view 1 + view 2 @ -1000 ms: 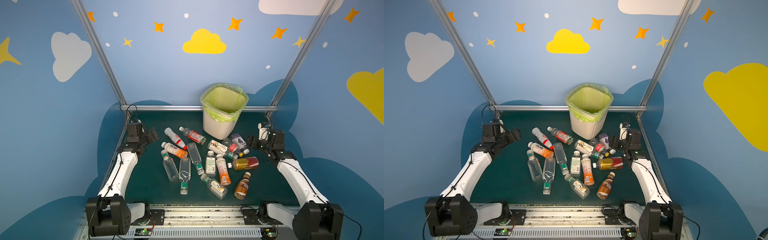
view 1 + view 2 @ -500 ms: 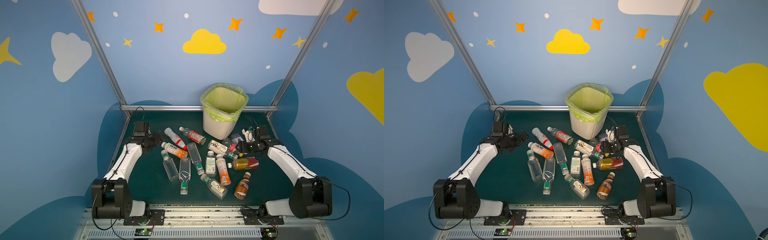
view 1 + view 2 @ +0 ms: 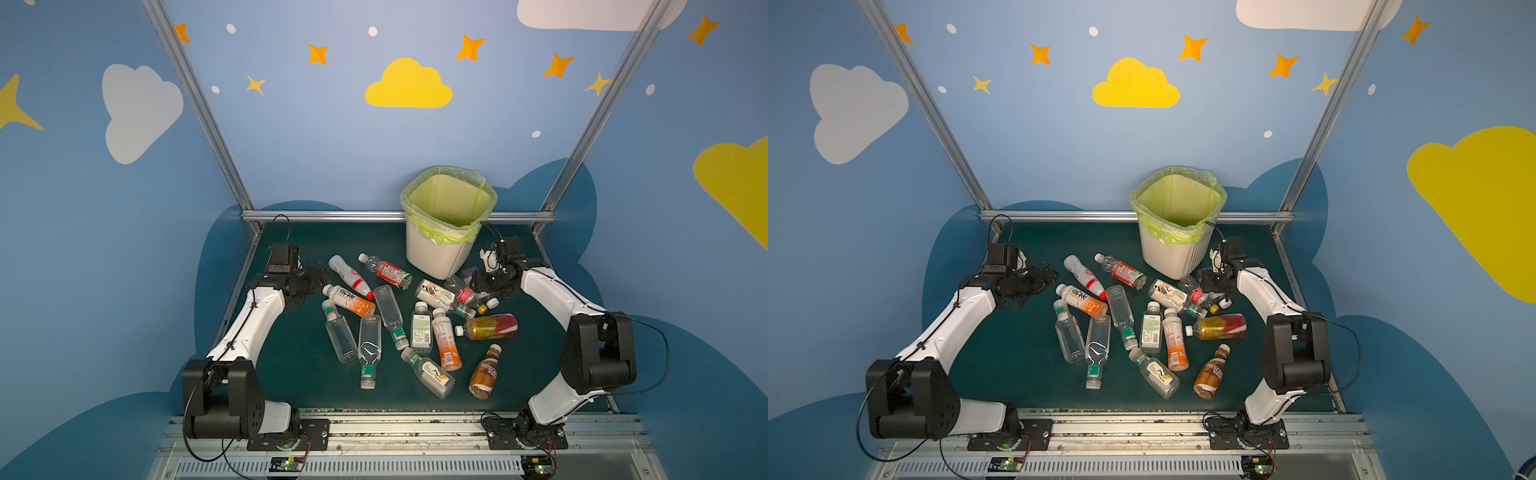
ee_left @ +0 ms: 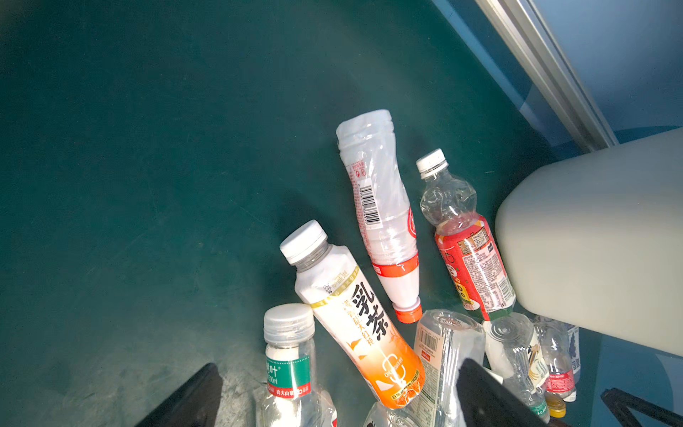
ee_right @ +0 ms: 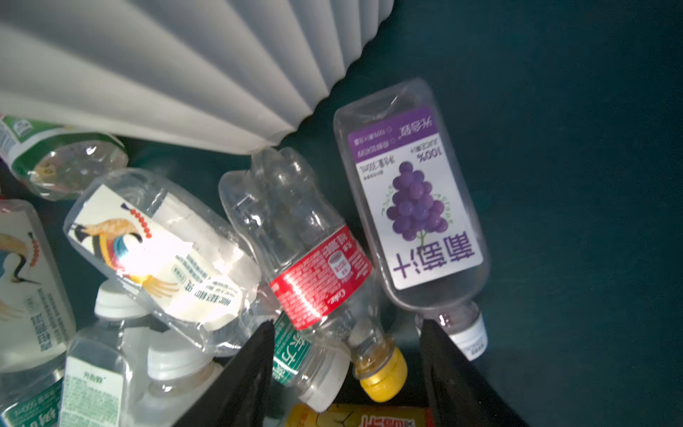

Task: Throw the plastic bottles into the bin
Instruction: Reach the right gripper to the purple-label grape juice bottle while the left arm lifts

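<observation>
more than a dozen plastic bottles (image 3: 422, 328) lie on their sides on the dark green table (image 3: 291, 365), heaped in front of the bin (image 3: 432, 257), which stands upright at the back with its yellow-green bag folded over the rim. the left gripper (image 3: 320, 274) is down low at the left edge of the pile. its wrist view shows it spread wide and holding nothing. an orange-and-white bottle (image 4: 366, 325) shows in the gap between the jaws, and a white bottle with a red cap (image 4: 384, 222) lies just past it. over on the other side, the right gripper (image 3: 478, 289) is tucked in close to the foot of the bin, nose down among the bottles. from its wrist view the jaws stand partway apart, straddling the neck of a red-labelled bottle with a yellow cap (image 5: 318, 273). a green-labelled bottle (image 5: 292, 351) is wedged in there too, and i can't tell whether anything is actually pinched. a grape juice bottle (image 5: 414, 207) lies just beside them, its base near the bin's ribbed wall.
</observation>
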